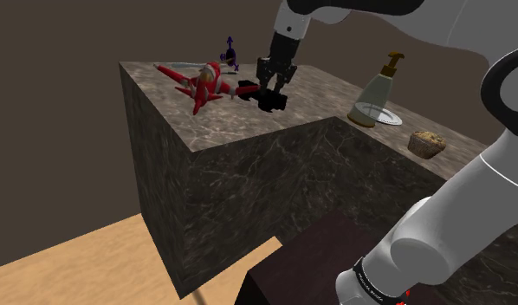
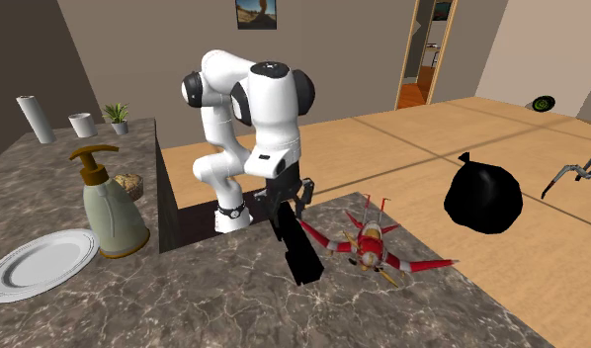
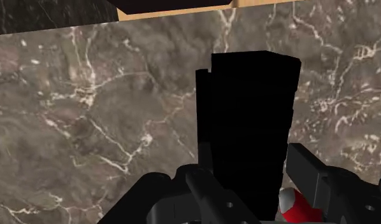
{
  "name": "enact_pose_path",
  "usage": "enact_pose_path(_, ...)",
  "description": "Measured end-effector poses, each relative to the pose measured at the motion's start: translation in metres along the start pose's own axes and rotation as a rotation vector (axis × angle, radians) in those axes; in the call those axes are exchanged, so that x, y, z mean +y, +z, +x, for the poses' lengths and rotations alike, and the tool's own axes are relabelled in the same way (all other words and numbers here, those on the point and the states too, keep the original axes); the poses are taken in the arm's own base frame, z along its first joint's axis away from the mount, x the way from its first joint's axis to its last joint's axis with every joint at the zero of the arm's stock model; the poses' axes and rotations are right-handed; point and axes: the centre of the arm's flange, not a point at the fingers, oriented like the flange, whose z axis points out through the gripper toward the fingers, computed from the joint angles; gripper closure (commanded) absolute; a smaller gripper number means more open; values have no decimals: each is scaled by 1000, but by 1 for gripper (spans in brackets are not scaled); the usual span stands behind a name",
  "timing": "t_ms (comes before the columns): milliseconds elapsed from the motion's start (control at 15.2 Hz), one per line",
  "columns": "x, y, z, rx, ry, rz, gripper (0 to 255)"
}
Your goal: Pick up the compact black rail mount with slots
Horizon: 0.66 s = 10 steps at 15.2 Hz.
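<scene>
Your landmark: soap dispenser [image 2: 111, 208] on marble counter [image 2: 185, 306]. White plate [image 2: 37, 262] just beside it. Brown muffin [image 2: 130, 183] near it too. Red toy plane [image 2: 375, 242] well apart from dispenser, same counter. You see purple figurine [image 1: 230, 52] farther still, past plane. Black sack [image 2: 483, 195] far from dispenser, down on wood floor [image 2: 462, 138].
</scene>
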Motion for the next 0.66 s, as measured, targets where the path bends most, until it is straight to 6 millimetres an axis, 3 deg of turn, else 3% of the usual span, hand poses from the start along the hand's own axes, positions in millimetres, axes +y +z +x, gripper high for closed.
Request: enact_pose_path(660,-5,-50,0,0,0,0,255)
